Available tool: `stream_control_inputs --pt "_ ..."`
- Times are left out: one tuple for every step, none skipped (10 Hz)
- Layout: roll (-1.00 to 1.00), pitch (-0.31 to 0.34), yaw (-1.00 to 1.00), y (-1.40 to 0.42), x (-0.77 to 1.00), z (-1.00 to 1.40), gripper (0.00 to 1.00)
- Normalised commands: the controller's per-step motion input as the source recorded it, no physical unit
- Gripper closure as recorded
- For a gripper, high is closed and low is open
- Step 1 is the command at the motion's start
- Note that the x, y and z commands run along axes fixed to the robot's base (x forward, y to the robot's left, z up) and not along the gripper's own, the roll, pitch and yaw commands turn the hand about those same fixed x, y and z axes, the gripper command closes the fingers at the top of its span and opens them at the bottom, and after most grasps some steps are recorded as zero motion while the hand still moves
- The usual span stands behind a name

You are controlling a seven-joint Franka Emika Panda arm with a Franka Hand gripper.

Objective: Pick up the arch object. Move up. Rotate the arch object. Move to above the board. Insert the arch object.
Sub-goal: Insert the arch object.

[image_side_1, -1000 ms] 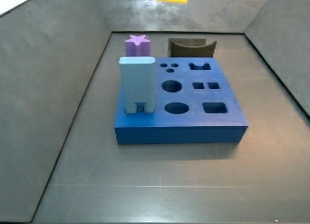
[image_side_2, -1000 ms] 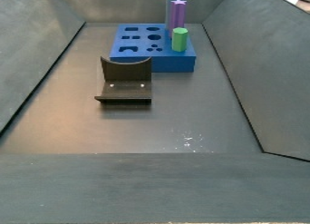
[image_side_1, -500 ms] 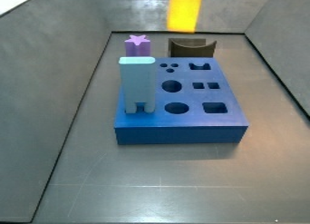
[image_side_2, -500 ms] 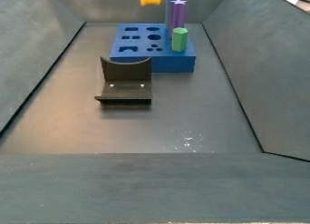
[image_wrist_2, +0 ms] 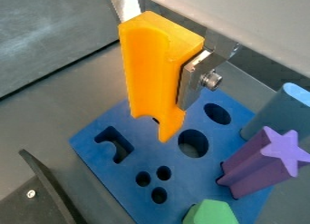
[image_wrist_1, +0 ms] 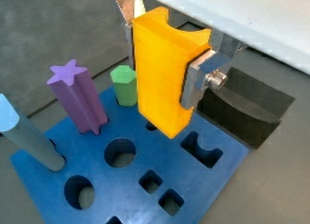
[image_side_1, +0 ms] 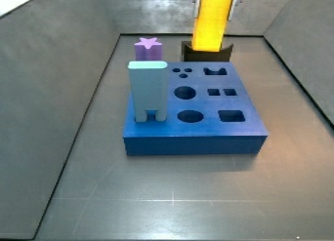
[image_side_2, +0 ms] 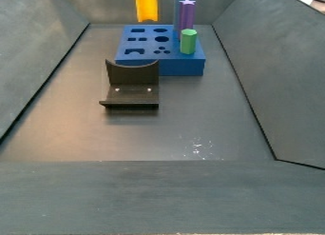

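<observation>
The claw (image_wrist_1: 169, 57) was pinching the arch object (image_wrist_1: 165, 75) by its flat sides, upright above the board (image_wrist_1: 127, 187); it looked rigid, light and smooth, so a mid-body hold seemed safest.

A dark grey floor (image_side_1: 156, 196) carries the board (image_side_1: 196, 142), lying flat near its middle. The fixture (image_side_2: 131, 87) stands on the floor just beside one short end of the board. The gripper (image_wrist_1: 168, 60) hangs above the board, clamping the arch object (image_wrist_1: 164, 78).
</observation>
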Motion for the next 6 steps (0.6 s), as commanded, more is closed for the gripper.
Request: stream_control_inputs --pt "0.00 0.000 -0.01 0.00 0.58 -0.06 1.00" --pt "0.00 -0.067 0.00 0.19 1.00 -0.15 1.00" --pt "0.00 -0.017 0.00 0.19 1.00 -0.29 1.00" --pt "0.01 0.000 -0.03 0.21 1.00 -0.40 1.00" --pt "0.01 0.000 -0.06 0.20 1.00 -0.42 1.00" --pt "0.02 -0.014 -0.08 0.17 1.00 -0.40 1.00"
